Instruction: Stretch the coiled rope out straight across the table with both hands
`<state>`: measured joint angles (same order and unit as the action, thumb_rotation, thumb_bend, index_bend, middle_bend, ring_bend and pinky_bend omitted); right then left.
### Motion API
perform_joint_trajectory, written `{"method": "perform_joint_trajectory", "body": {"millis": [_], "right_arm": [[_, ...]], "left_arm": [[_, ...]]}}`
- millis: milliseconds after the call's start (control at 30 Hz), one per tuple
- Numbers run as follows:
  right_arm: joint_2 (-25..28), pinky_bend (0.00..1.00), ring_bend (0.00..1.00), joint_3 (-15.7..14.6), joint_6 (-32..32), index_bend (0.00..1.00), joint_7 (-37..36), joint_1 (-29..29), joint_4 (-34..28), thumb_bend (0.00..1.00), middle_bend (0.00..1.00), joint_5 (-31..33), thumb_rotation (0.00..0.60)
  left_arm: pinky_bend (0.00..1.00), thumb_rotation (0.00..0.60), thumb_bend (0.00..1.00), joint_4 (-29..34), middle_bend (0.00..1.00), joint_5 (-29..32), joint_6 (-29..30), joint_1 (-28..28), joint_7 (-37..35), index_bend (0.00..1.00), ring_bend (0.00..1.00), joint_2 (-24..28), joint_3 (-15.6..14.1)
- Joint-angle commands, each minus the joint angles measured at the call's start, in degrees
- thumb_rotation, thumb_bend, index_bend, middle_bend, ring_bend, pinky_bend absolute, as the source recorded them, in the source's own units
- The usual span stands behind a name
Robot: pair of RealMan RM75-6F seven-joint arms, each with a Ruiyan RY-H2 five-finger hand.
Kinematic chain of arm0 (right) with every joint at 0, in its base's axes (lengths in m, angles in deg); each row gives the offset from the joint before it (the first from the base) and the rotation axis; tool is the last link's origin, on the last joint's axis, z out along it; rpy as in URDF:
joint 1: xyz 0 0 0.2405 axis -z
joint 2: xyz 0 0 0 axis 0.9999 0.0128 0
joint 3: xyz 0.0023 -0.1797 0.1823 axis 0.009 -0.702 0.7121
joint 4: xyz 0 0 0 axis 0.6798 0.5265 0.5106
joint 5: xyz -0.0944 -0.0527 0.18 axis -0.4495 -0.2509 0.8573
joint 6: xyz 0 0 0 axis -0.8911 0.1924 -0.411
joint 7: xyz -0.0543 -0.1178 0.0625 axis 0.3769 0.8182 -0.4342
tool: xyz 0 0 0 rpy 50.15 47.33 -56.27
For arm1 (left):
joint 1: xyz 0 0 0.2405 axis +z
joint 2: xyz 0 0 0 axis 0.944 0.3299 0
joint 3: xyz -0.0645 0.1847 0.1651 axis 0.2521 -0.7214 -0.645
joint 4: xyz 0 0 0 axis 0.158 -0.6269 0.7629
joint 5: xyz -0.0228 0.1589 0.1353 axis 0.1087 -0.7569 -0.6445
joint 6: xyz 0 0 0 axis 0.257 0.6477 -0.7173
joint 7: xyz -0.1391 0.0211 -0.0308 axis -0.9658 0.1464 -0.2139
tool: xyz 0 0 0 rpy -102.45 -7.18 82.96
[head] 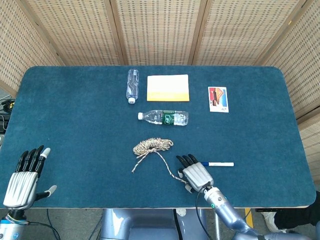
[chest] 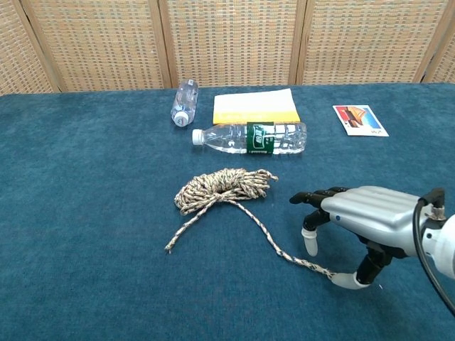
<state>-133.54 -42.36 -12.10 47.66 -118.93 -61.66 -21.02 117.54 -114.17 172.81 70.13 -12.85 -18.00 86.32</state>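
Nearest, at the front edge of the table (head: 75,130): left hand (head: 22,179) parked at the left corner, palm down, fingers apart, holding nothing, well apart from the rope (head: 152,146). Right hand (chest: 355,224) low over the cloth just right of centre, fingers spread and arched, thumb tip down at the frayed right end of the rope (chest: 323,271), touching it or just beside it; not yet pinched, by the look of it. Behind that hand, a blue-capped marker (head: 220,164), lying left to right.

Further in, the coil itself, a loose bundle near the table's middle, its long axis running left to right. Two tails out of it toward the front: a short one slanting down-left (chest: 181,231), a longer one curving down-right to the right hand.

So: right tail already under the right hand, left tail far nearer the coil than the left hand; a long reach inward needed from the left before any pull apart.

Beyond, a green-labelled bottle (head: 164,117) on its side; farther back a smaller clear bottle (head: 132,85), a yellow pad (head: 168,88), a printed card (head: 218,99).
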Motion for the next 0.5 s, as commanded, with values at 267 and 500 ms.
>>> {"method": "perform_joint_trajectory", "body": {"millis": [267,500], "right_arm": [[-1.8,0.0,0.0,-0.7,-1.1,0.44,-0.5,-1.2,1.5,0.28,0.0,1.0,0.6],[-3.2,0.0,0.0,-1.0,-1.4,0.44,0.2,-2.1,3.0,0.28,0.0,2.5,0.6]], "left_arm": [[0.0,0.6,0.0,-0.1,0.0,0.4,-0.3,-0.2,0.3,0.0,0.0,-0.2,0.0],[0.0,0.6,0.0,-0.1,0.0,0.5,-0.4,-0.3,0.2,0.0,0.0,-0.2,-0.1]]}}
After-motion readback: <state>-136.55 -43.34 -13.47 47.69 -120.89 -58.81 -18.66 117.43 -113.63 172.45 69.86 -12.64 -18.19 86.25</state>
